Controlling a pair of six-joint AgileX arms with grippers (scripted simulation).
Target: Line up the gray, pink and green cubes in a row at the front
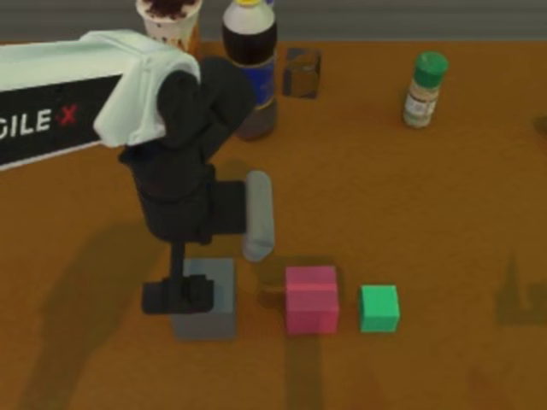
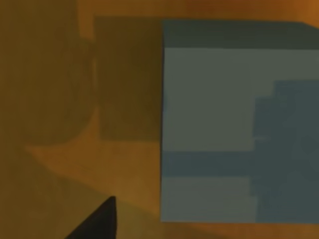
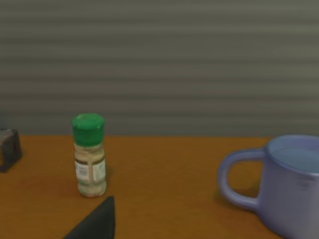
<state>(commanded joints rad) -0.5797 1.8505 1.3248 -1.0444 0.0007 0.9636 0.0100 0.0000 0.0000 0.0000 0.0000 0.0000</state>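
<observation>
Nearest you, along the front of the orange-brown table (image 1: 444, 222), three cubes sit in a row. The slate gray cube (image 1: 214, 320) is at the left, the pink cube (image 1: 311, 298) just beside it in the middle with a small gap, and the smaller green cube (image 1: 379, 308) close on the pink one's right, apart from it.

Your left gripper (image 1: 184, 295) hangs straight down over the gray cube's left portion, dark fingers reaching over its top face. In the left wrist view the cube (image 2: 234, 129) fills about the right half of the frame with shadow across it. You cannot tell from these pictures whether the claw is wide, narrow, or closed on the cube.

Farther back, the left arm's white link crosses in from the left. Behind it stand a cola bottle (image 1: 249, 68) and a dessert cup (image 1: 169, 21), with a small dark shiny cube (image 1: 302, 72) just right of the bottle. A green-capped seasoning shaker (image 1: 424, 89) stands well to the right.

The right arm is out of the top view. Its wrist camera shows the shaker (image 3: 89, 155), a lavender mug (image 3: 284, 184) and a gray ribbed wall (image 3: 199, 64) behind the table.
</observation>
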